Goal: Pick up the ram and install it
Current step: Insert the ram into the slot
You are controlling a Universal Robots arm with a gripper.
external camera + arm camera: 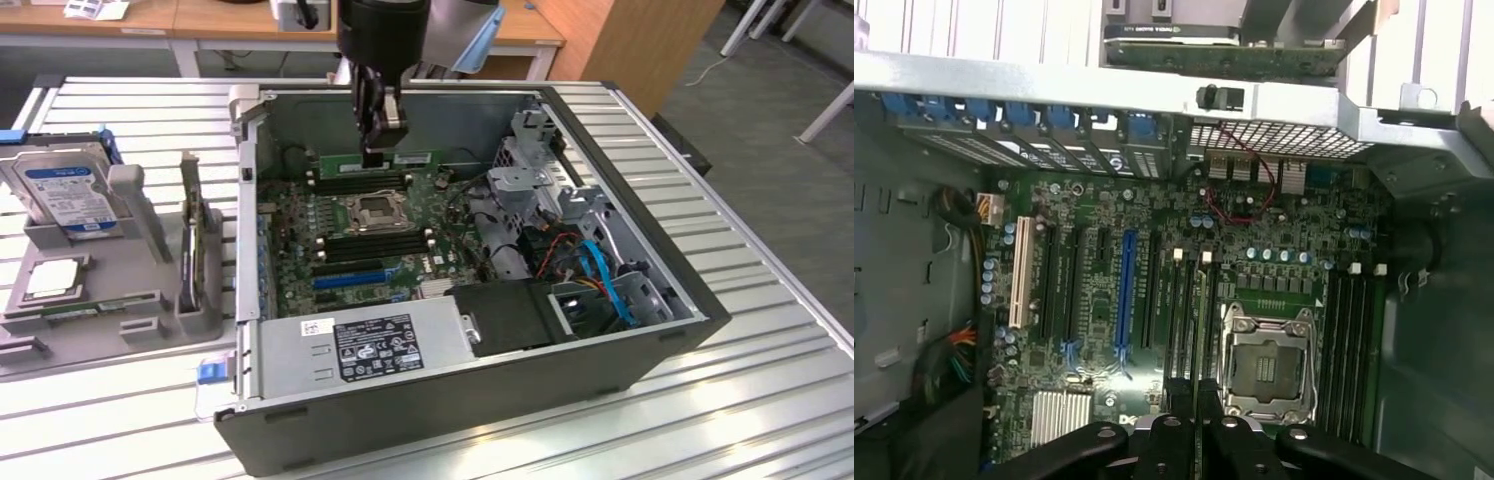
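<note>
1. Your pincer (379, 150) is nearly closed and clamped on the ram (416, 159) at about mid-length. Judging by that grip, the stick hangs level with both ends clear of the fingers.
2. The ram stands on edge inside the computer case (467, 405), over the memory slots (358, 183) beside the CPU socket (374, 208), on the side toward the power supply (360, 345). Its long edge runs parallel to the slots. It's not touching a slot but well above.
3. The case lies open side up on the tabletop (761, 390), likely for straight-down access. It holds the motherboard (300, 225), the power supply and blue cables (601, 275).
4. The grey holder (80, 310), at the exterior view's left, carries the hard drive (67, 190) and an upright expansion card (194, 230), both well apart from the pincer.
</note>
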